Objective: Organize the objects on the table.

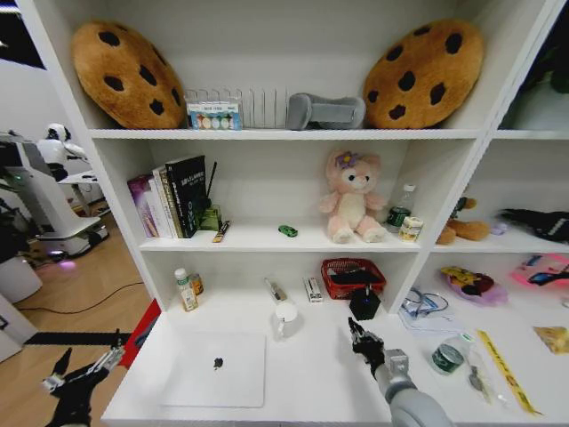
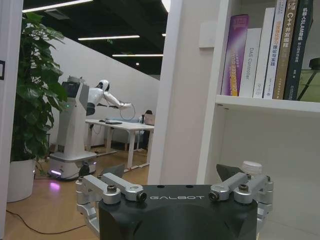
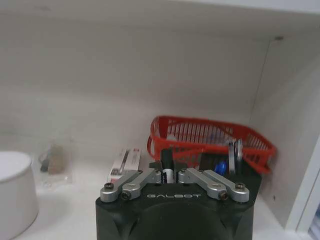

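The silver laptop [image 1: 213, 369] lies closed on the white table [image 1: 311, 387], front left. A tiny green toy car [image 1: 287, 230] sits on the shelf above. My right gripper [image 1: 358, 335] [image 3: 169, 174] hovers just in front of a black pen holder [image 1: 364, 304] and is shut on a white pen with a black cap [image 3: 166, 165]. A blue-capped pen [image 3: 220, 167] stands in the holder behind it. My left gripper [image 1: 84, 366] [image 2: 175, 184] hangs open off the table's left end, holding nothing.
A white mug [image 1: 284, 313] stands left of the pen holder, with a red basket [image 1: 353, 276] behind it against the shelf back. A bottle [image 1: 185, 289], a green tape roll [image 1: 446, 358], glasses [image 1: 425, 304] and a yellow ruler [image 1: 502, 369] also lie on the table.
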You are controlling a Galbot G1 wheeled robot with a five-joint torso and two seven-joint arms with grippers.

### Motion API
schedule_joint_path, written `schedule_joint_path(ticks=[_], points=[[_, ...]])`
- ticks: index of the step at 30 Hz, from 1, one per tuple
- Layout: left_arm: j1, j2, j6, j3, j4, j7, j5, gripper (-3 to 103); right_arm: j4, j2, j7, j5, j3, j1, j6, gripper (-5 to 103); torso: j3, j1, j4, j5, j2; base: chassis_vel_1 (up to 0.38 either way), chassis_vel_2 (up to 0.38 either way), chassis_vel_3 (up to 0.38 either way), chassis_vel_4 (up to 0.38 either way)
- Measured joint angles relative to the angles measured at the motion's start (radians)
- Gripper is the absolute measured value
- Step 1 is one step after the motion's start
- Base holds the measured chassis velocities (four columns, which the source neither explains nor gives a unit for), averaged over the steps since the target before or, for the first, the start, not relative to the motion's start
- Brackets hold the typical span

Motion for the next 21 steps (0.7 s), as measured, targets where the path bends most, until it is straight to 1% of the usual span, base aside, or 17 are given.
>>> schedule_joint_path(ticks=[1,2,4,5,6,7,8,10,11,14,15,19,21], points=[[0.002,-0.001,0.000,0.000,-0.005,0.000,0.001,100,-0.023,-0.007,-0.015,-0.028,0.004,0.033,0.043,10,0.000,0.000,-0.0002,0.0000,0.000,0.000,0.000,0.000,0.000],[0.002,-0.001,0.000,0.000,-0.005,0.000,0.001,100,-0.023,-0.007,-0.015,-0.028,0.004,0.033,0.043,10,0.000,0.000,-0.0002,0.0000,0.000,0.000,0.000,0.000,0.000],[0.004,-0.001,0.000,-0.002,-0.010,-0.001,0.001,100,-0.068,-0.016,-0.034,-0.066,0.003,0.099,0.102,10,0.000,0.000,-0.0002,0.0001,0.000,0.000,0.000,0.000,0.000],[0.004,-0.001,0.000,-0.002,-0.010,-0.001,0.001,100,-0.068,-0.016,-0.034,-0.066,0.003,0.099,0.102,10,0.000,0.000,-0.0002,0.0001,0.000,0.000,0.000,0.000,0.000],[0.005,-0.001,0.000,-0.004,-0.012,-0.002,0.001,100,-0.096,-0.021,-0.038,-0.074,-0.008,0.152,0.120,10,0.000,0.000,0.0001,0.0000,0.000,0.000,0.000,0.000,0.000],[0.005,-0.001,0.000,-0.005,-0.014,-0.003,0.001,100,-0.111,-0.024,-0.039,-0.072,-0.017,0.185,0.122,10,0.000,0.000,0.0001,0.0002,0.000,0.000,0.000,0.000,0.000],[0.005,-0.001,0.000,-0.005,-0.014,-0.003,0.001,100,-0.111,-0.024,-0.039,-0.072,-0.017,0.185,0.122,10,0.000,0.000,0.0001,0.0002,0.000,0.000,0.000,0.000,0.000],[0.005,-0.001,0.000,-0.008,-0.020,-0.004,0.001,100,-0.139,-0.032,-0.041,-0.058,-0.042,0.267,0.122,10,0.000,0.000,0.0001,0.0001,0.000,0.000,0.000,0.000,0.000],[0.005,-0.001,0.000,-0.008,-0.020,-0.004,0.001,100,-0.139,-0.032,-0.041,-0.058,-0.042,0.267,0.122,10,0.000,0.000,0.0001,0.0001,0.000,0.000,0.000,0.000,0.000],[0.010,-0.006,0.000,-0.012,-0.023,-0.004,-0.001,100,-0.175,-0.041,-0.039,-0.051,-0.058,0.345,0.119,10,0.000,0.000,0.0001,0.0001,0.000,0.000,0.000,0.000,0.000],[0.016,-0.009,-0.002,-0.015,-0.026,0.004,-0.003,100,-0.196,-0.047,-0.040,-0.044,-0.058,0.367,0.113,10,0.000,0.000,0.0002,-0.0001,0.000,0.000,0.000,0.000,0.000],[0.024,-0.013,-0.007,-0.017,-0.029,0.018,-0.005,100,-0.223,-0.052,-0.044,-0.038,-0.058,0.383,0.114,10,0.000,0.000,-0.0002,0.0001,0.000,0.000,0.000,0.000,0.000],[0.030,-0.014,-0.009,-0.017,-0.035,0.030,-0.011,100,-0.266,-0.054,-0.051,-0.032,-0.057,0.402,0.125,10,0.000,0.000,-0.0002,0.0001,0.000,0.000,0.000,0.000,0.000]])
